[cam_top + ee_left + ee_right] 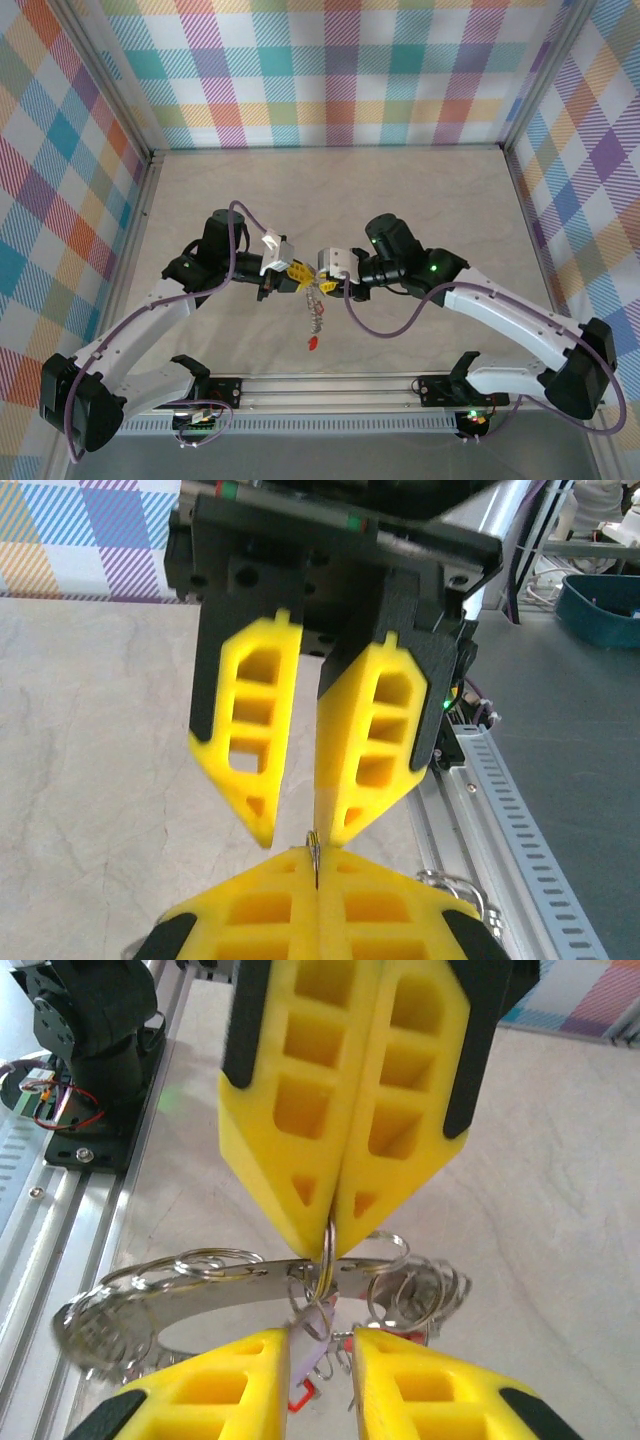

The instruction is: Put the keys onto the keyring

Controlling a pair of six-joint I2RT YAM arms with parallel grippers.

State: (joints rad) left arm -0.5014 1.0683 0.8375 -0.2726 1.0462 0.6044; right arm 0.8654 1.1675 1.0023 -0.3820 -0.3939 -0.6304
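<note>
My left gripper (291,272) is shut on a small split ring of the keyring (200,1290), a flat silvery band strung with several wire loops. The keyring (316,308) hangs below it, above the table. In the left wrist view the ring's thin edge (315,855) sticks up from the closed fingertips. My right gripper (320,1345) faces it tip to tip, open by a narrow gap. The pale lilac key (312,1352) hangs in that gap against one finger. A red key (303,1397) dangles lower and also shows from above (312,342).
The beige table (330,190) is walled on three sides by plaid panels (330,70). A metal rail (320,385) with both arm bases runs along the near edge. A teal bin (605,605) stands off the table beyond the rail.
</note>
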